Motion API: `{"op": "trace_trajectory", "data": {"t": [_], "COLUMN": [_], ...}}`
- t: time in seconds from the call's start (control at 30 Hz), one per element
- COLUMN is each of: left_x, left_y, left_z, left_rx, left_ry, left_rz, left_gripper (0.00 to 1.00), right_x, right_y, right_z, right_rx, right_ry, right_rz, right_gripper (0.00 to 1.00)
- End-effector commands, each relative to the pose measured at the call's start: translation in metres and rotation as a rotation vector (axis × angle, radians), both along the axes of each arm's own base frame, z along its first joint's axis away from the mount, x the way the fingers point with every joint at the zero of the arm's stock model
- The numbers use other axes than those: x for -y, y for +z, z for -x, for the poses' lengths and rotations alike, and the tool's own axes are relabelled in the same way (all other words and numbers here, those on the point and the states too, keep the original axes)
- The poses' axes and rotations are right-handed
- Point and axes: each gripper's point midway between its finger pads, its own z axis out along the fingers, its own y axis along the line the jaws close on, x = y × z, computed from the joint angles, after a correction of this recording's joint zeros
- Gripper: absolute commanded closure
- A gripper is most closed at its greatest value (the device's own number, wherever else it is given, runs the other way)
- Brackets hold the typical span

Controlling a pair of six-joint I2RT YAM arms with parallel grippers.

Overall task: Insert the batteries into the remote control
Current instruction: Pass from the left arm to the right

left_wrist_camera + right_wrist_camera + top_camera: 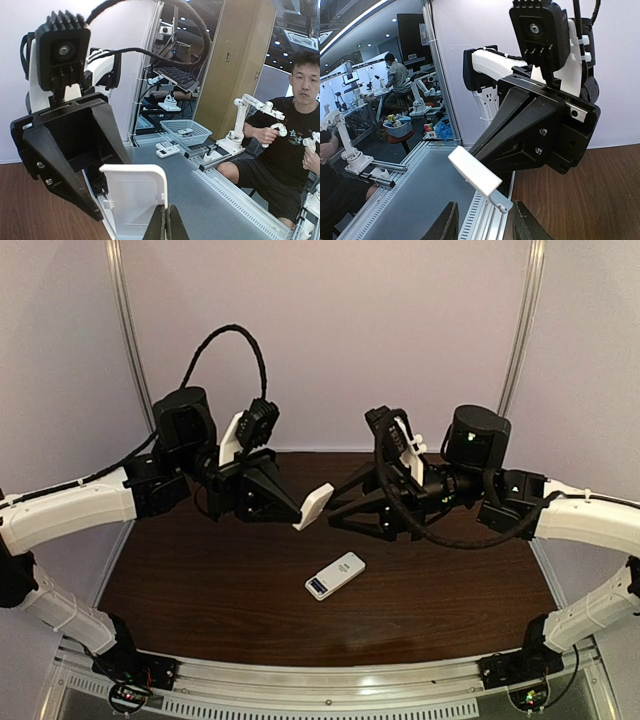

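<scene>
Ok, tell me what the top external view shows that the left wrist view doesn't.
Only the top external view: the remote control lying alone on the table, and both arms whole. Only the left wrist view: a seated person and a basket beyond the table. Both: the cover held up by the left hand, with the right hand close in front of it.

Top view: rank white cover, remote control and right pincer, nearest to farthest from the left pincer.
1. White cover, clamped in the left pincer.
2. Right pincer, just right of the cover.
3. Remote control, flat on the table, toward the bases.
</scene>
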Motion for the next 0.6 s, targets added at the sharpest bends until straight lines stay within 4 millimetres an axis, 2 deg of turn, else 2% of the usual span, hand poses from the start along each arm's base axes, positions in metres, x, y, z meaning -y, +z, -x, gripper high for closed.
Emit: {"op": "trace_trajectory", "data": {"t": [0.0, 0.23, 0.57], "left_x": [-0.001, -0.001, -0.002], "left_y": [0.000, -0.003, -0.002], "left_z": [0.004, 0.004, 0.005], "left_rx": [0.006, 0.002, -0.006], "left_ry": [-0.029, -0.033, -0.056], "left_rz": [0.017, 0.018, 0.032], "left_gripper": [1.00, 1.00, 1.00], "right_x": [-0.004, -0.005, -0.008], "right_y": [0.010, 0.016, 0.023], "right_z": [0.009, 0.022, 0.030], "right_rx": [0.044, 0.055, 0.062], "right_ry": [0.008, 0.032, 0.058], "right_rz": [-0.012, -0.015, -0.026], "right_gripper": [0.65, 0.76, 0.85]}}
